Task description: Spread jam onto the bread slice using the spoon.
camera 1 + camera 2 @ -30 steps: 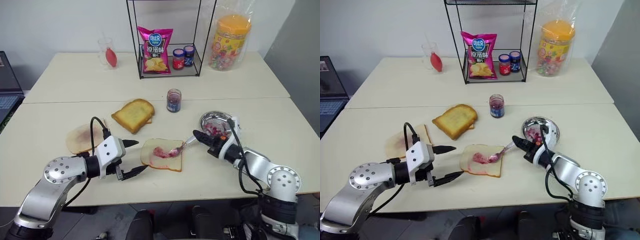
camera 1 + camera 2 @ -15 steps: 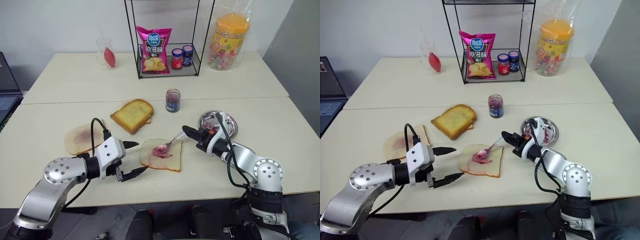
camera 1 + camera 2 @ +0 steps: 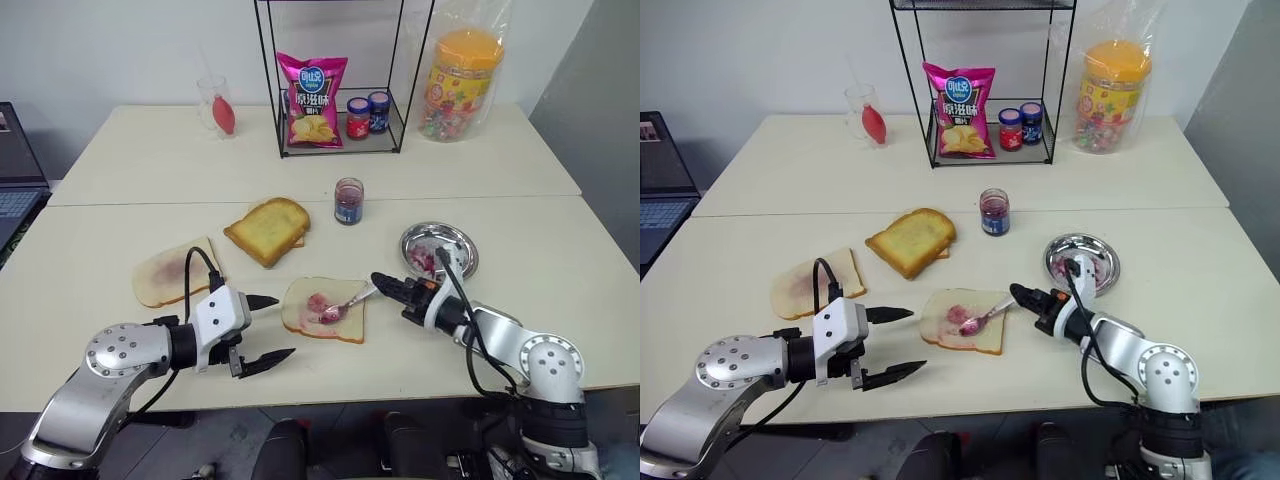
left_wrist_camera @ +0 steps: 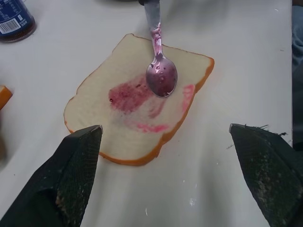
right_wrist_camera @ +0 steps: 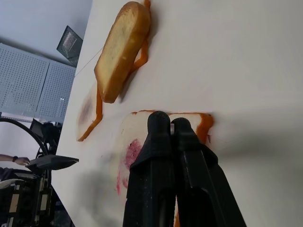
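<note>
Left wrist view, spoon (image 4: 161, 78) on bread slice (image 4: 137, 111), beyond left pincer (image 4: 165, 179)

- Bare cream table (image 3: 560, 275) lies open along the near edge in front of the squarish white bread slice (image 3: 300, 318) with its pink smear.
- Left black two-fingered gripper (image 3: 272, 328), jaws spread, blocks that slice's left side.
- Right black gripper (image 3: 381, 282), clamped on the slim silver spoon (image 3: 345, 303), closes off the right side; the spoon bowl sits over the slice's middle.
- Behind: golden toasted slice (image 3: 266, 228), small glass jam jar (image 3: 348, 201), round metal dish (image 3: 438, 249), with gaps between them.
- Pale stained slice (image 3: 172, 273) sits behind the left arm.
- Far back, the black wire rack (image 3: 340, 120) stands well apart.
</note>
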You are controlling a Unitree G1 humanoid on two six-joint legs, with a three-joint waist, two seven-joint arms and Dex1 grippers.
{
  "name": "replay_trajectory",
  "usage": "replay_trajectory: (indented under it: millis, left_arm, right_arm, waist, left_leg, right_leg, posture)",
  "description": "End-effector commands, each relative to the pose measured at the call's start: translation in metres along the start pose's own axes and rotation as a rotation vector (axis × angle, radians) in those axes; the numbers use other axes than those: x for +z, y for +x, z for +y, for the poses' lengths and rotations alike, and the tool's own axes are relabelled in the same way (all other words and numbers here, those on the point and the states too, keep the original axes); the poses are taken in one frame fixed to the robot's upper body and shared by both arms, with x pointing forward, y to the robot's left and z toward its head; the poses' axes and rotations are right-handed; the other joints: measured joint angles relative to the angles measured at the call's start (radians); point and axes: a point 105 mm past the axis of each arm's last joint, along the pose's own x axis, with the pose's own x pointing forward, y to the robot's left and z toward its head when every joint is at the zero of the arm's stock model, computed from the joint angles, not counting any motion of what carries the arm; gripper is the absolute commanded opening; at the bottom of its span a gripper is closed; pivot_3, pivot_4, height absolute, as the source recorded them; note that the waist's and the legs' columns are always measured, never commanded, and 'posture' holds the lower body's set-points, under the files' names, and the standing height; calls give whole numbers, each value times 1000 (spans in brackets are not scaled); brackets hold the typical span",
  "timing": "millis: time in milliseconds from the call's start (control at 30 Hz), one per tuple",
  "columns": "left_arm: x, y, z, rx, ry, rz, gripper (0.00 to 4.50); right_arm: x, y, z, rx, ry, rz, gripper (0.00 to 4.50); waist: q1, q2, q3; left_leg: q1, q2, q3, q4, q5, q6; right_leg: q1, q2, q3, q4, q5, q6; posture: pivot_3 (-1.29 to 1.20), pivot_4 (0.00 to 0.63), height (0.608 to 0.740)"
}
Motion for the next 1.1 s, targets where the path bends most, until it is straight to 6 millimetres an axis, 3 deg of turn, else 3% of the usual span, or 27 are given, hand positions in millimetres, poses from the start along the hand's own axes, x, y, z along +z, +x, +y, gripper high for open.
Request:
replay_trajectory:
  millis: [33, 267, 467, 633, 833, 900, 1000, 1100]
  left_arm:
    - [9, 0, -4, -24, 48, -19, 4500]
    - [9, 1, -1, -13, 45, -34, 4500]
    - [17, 5, 7, 12, 38, -77, 4500]
    - [52, 17, 14, -10, 38, -171, 4500]
    - [89, 50, 18, -87, 55, -245, 4500]
    - [94, 59, 20, -96, 61, -243, 4500]
    - [107, 87, 19, -132, 85, -235, 4500]
    - [114, 102, 13, -175, 87, -218, 4500]
  right_arm:
    - [16, -15, 0, -10, 2, -65, 29]
    - [39, -21, 30, 114, 0, -130, 29]
    - [38, -13, 26, 106, -8, -129, 29]
    - [64, -25, 26, 109, -12, -247, 29]
    - [111, -59, -1, -5, -60, -420, 29]
    - [119, -67, -9, -31, -65, -448, 29]
    - [139, -85, -42, -136, -46, -523, 29]
    - [143, -86, -56, -164, -41, -533, 29]
  waist:
    - [0, 0, 0]
    - [-1, 0, 0]
    - [-2, 0, 0]
    - [3, 0, 0]
    - [7, 0, 0]
    - [10, -1, 0]
    - [1, -1, 0]
    - [2, -1, 0]
  left_leg:
    - [0, 0, 0, 0, 0, 0]
    - [0, 0, 0, 0, 0, 0]
    - [0, 0, 0, 0, 0, 0]
    - [-1, 0, 0, 0, 0, 0]
    - [0, -1, 0, 2, 0, 0]
    - [0, -2, 0, 3, 0, 0]
    - [0, -2, 0, 2, 0, 0]
    - [0, -2, 0, 2, 0, 0]
  right_leg:
    - [0, 0, 0, 0, 0, 0]
    - [0, 0, 0, 0, 0, 0]
    - [0, 0, 0, 0, 0, 0]
    - [0, 0, 0, 0, 3, 5]
    - [2, 0, 1, -1, 4, 7]
    - [2, 0, 1, -1, 5, 8]
    - [3, 0, 2, -1, 4, 8]
    - [3, 1, 2, -1, 4, 8]
  posture:
    - [0, 150, 740]
    - [0, 150, 740]
    - [0, 150, 740]
    - [0, 150, 740]
    - [0, 150, 740]
    - [0, 150, 740]
    - [0, 150, 740]
    - [0, 150, 740]
